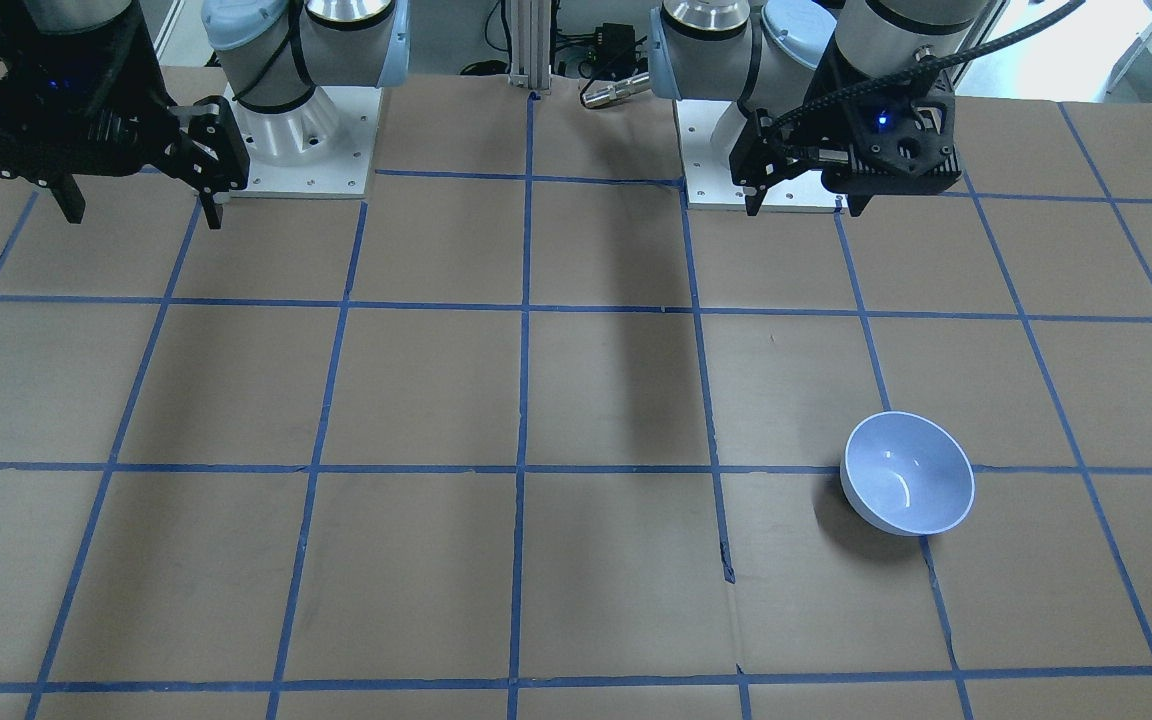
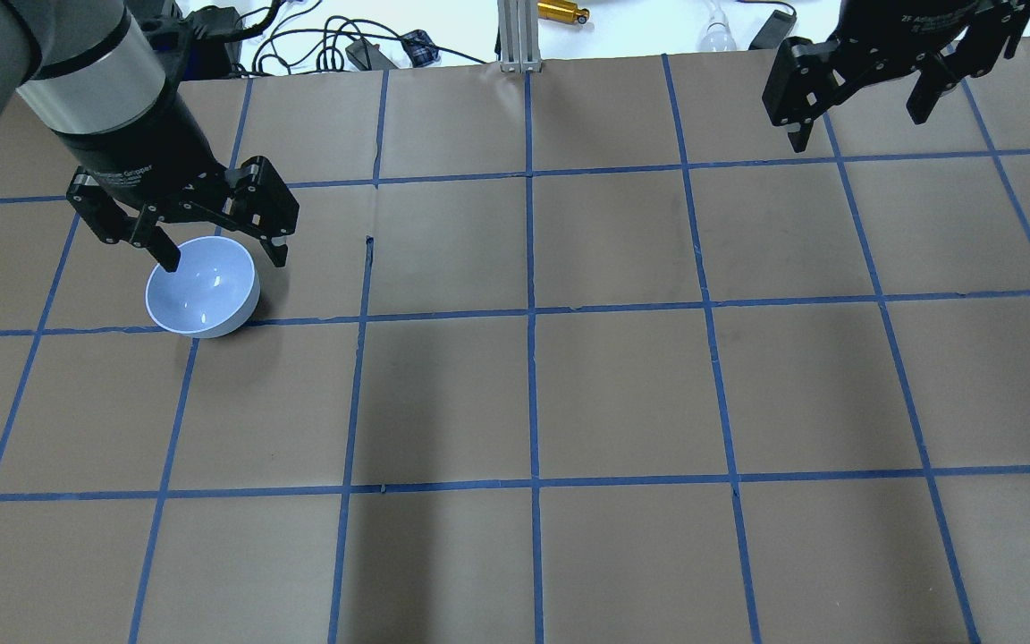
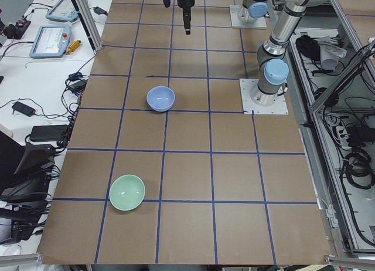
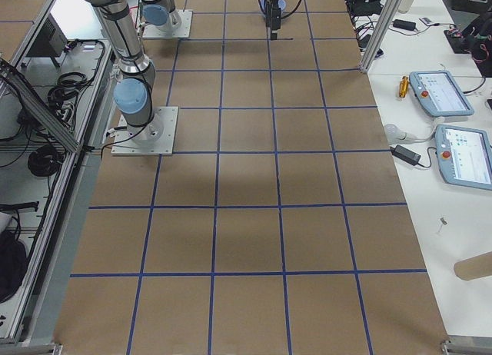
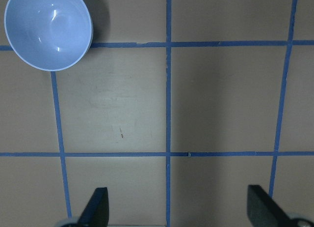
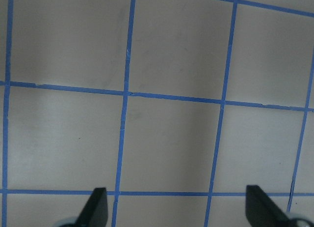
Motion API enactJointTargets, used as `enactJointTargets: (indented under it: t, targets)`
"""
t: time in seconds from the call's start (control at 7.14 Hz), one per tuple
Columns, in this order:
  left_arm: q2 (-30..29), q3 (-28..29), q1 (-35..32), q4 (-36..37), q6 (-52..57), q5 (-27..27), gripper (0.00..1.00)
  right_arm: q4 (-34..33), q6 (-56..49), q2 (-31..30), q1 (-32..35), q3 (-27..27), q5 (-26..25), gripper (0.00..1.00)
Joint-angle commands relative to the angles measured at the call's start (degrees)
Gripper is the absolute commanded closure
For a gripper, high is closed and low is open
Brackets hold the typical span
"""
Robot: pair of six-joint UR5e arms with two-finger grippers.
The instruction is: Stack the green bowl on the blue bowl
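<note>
Bowls sit upright and well apart on the taped table (image 3: 193,171): the green bowl (image 3: 127,192) nearest, at the robot's left end, the blue bowl (image 3: 160,98) farther along. Beyond them, the left gripper (image 2: 225,261) and right gripper (image 2: 857,130) hang raised, jaws spread wide, holding nothing.

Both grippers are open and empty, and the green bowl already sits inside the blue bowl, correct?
No. The green bowl stands alone, apart from the blue bowl, as the exterior left view shows. The left gripper and right gripper are open and empty.
</note>
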Motion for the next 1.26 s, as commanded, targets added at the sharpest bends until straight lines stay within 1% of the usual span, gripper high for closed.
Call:
enactJointTargets:
  t: [0.0,0.84,0.98,1.12]
  targets:
    - [0.1,-0.1,0.0,0.0,-0.1,-0.2,0.0,0.0,0.0,0.0,0.0,0.0,0.0,0.0]
    - [0.1,-0.1,-0.3,0.1,-0.2,-0.9,0.0,0.0,0.0,0.0,0.0,0.0,0.0,0.0]
    - [0.1,-0.1,-0.4,0.0,-0.2,-2.6,0.0,0.0,0.0,0.0,0.0,0.0,0.0,0.0]
    - [0.1,-0.2,-0.5,-0.5,-0.1,-1.8,0.0,0.0,0.0,0.0,0.0,0.0,0.0,0.0]
